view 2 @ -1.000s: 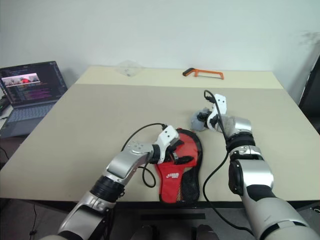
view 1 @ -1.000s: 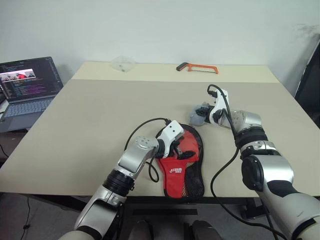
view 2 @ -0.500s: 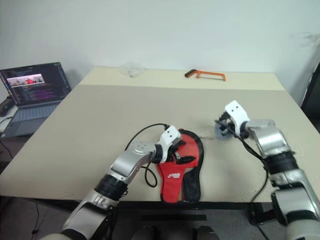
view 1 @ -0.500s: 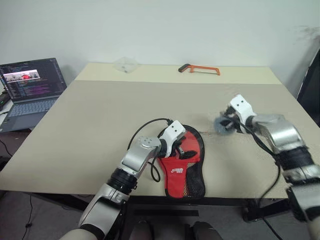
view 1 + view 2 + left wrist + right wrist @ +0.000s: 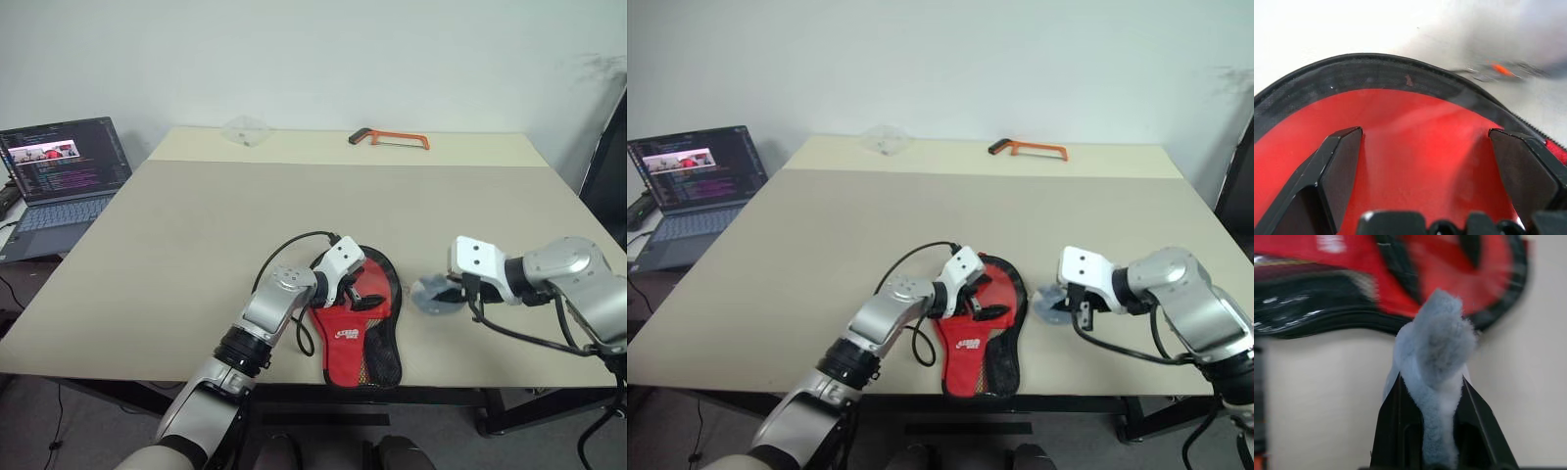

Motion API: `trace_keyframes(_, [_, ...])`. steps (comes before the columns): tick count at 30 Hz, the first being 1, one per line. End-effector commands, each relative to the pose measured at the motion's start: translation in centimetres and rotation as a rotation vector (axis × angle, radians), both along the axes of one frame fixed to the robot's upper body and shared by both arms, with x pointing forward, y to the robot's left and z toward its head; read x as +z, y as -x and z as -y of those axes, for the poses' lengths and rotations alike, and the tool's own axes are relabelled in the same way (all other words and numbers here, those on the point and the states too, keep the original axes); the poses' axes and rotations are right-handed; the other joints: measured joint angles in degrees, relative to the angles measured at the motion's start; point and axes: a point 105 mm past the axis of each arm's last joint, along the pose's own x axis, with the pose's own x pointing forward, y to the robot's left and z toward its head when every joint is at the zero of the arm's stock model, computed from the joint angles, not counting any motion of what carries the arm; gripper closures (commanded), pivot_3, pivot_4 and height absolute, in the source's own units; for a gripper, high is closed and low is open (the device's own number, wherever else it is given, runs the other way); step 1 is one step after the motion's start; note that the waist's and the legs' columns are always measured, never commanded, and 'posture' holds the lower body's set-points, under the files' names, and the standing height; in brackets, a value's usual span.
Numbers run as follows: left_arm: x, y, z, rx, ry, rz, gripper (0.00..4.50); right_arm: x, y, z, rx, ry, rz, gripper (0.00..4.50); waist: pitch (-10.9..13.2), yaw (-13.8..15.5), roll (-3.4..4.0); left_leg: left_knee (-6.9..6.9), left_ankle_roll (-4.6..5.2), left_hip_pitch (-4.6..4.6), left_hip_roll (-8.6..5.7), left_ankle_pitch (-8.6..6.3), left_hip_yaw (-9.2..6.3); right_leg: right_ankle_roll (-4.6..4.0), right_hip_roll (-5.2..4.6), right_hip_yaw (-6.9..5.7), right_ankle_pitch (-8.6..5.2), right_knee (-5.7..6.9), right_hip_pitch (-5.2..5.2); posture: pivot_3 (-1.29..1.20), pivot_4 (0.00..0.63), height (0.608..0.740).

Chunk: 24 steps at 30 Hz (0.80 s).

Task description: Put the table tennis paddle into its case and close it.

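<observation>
At lower centre of the frame the left gripper (image 5: pixel 361 291), fingers spread, hovers over the red paddle case (image 5: pixel 364 364), while the right gripper (image 5: pixel 1436 396) pinches a grey-blue cloth (image 5: pixel 431 294) best kept clear of the zipper rim.

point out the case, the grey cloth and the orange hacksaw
case (image 5: pixel 345 338): left eye view, red lining by the white logo
grey cloth (image 5: pixel 1437 340): right wrist view, fuzzy upper end
orange hacksaw (image 5: pixel 389 137): left eye view, frame
</observation>
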Motion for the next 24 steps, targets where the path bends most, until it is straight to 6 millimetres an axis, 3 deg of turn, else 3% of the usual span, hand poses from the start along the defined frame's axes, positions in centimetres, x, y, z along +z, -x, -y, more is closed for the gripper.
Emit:
trace_keyframes(1, [-6.1,1.5,-2.5,0.058,-0.147,-0.189,0.0,0.0,2.6,-1.1,0.137,-0.003,-0.041,4.33,-0.18,0.04,-0.1,0.0,0.0,0.01,0.0,0.0,0.0,0.0,0.0,0.0,0.0,0.0,0.0,0.0,0.15,0.74])
trace_keyframes(10, [-6.5,1.7,-3.1,0.057,-0.177,-0.202,0.0,-1.6,9.4,-3.0,0.369,-0.072,-0.271,4.33,-0.46,-0.06,-0.3,-0.04,-0.11,0.28,0.01,-0.07,0.01,-0.14,-0.06,-0.03,-0.09,-0.11,-0.01,0.0,0.15,0.74])
trace_keyframes(16, [-6.7,1.6,-3.5,0.061,-0.198,-0.205,0.0,-1.9,11.8,-4.3,0.405,-0.146,-0.367,4.33,-0.75,-0.08,-0.56,-0.09,-0.23,0.34,0.03,-0.16,0.01,-0.19,-0.07,-0.05,-0.17,-0.15,0.01,0.0,0.15,0.74])
trace_keyframes(19, [-6.4,1.6,-3.5,0.059,-0.197,-0.204,0.0,-2.2,11.3,-4.4,0.357,-0.154,-0.347,4.33,-0.83,-0.11,-0.68,-0.09,-0.53,0.38,0.04,-0.35,0.0,-0.21,-0.07,-0.05,-0.18,-0.15,0.02,0.0,0.15,0.74])
trace_keyframes(21, [-6.3,1.5,-3.5,0.059,-0.194,-0.205,0.0,-1.5,9.5,-4.0,0.288,-0.172,-0.299,4.33,-0.84,-0.15,-0.75,-0.09,-0.56,0.39,0.04,-0.36,0.0,-0.21,-0.09,-0.05,-0.18,-0.16,0.02,0.0,0.15,0.74])
trace_keyframes(24, [-4.7,1.4,-3.1,0.013,-0.115,-0.154,0.0,-0.3,4.8,-2.0,0.114,-0.171,-0.165,4.33,-0.81,-0.4,-0.79,-0.08,-0.58,0.43,0.03,-0.38,0.02,-0.2,-0.11,-0.03,-0.17,-0.16,0.02,0.0,0.15,0.74])
